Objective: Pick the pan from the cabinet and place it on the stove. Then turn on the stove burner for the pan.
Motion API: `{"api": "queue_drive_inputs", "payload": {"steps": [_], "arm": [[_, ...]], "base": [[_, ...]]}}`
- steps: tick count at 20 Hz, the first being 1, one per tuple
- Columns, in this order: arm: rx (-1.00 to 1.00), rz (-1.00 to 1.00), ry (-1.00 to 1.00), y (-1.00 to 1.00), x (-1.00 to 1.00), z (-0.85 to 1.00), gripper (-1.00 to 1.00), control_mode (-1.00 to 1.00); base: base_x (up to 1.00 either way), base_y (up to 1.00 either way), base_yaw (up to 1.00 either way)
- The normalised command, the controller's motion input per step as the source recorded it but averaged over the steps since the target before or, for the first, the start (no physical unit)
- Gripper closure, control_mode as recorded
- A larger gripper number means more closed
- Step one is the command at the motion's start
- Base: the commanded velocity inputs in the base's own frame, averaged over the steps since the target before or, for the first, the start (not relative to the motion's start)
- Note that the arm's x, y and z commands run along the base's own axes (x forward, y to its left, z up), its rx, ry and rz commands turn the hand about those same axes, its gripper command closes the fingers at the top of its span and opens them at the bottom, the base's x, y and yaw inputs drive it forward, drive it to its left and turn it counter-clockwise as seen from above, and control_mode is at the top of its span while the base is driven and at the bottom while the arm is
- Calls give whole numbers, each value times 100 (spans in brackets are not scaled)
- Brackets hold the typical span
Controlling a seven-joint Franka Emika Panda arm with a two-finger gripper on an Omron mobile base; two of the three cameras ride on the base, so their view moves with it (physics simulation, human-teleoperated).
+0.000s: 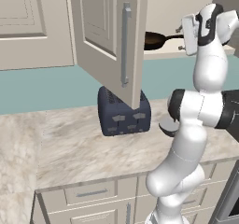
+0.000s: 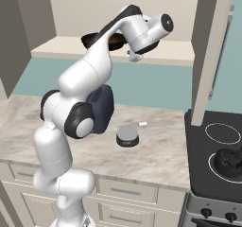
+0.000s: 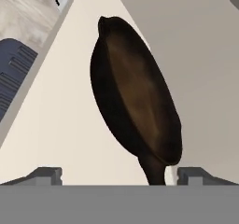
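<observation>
The pan (image 3: 135, 97), a small dark brown skillet, lies on the shelf of the cabinet (image 1: 163, 54). The cabinet's beige door (image 1: 109, 36) hangs wide open. In the left base view the pan (image 1: 154, 40) shows just past the door's edge, its handle pointing right toward the hand. My gripper (image 3: 120, 176) is open, level with the shelf. The thin pan handle (image 3: 154, 171) reaches in between the finger tips, nearer the right one, and nothing is gripped. The stove (image 2: 208, 143) is at the far right, with a white burner ring (image 2: 223, 133) on its black glass.
A dark toaster (image 1: 123, 113) stands on the marble counter (image 1: 70, 148) below the open door. A small round grey object (image 2: 127, 137) and a tiny white piece (image 2: 142, 124) lie near the stove. A black kettle (image 2: 229, 162) sits on the front burner, above knobs (image 2: 205, 213).
</observation>
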Motion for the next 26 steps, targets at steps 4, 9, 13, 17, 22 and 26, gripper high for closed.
{"api": "queue_drive_inputs", "payload": {"steps": [4,9,13,17,22,26], "arm": [[-1,0,-2,0,36,-6,-100,-100],[-1,0,-2,0,35,-10,-100,-100],[-2,0,-2,0,38,-13,-100,-100],[-1,0,-2,0,41,-14,-100,-100],[-1,0,-1,0,40,-15,-100,-100],[-3,0,0,0,42,-19,-100,-100]], "base": [[0,0,0],[0,0,0],[0,0,0],[0,0,0],[0,0,0],[0,0,0]]}}
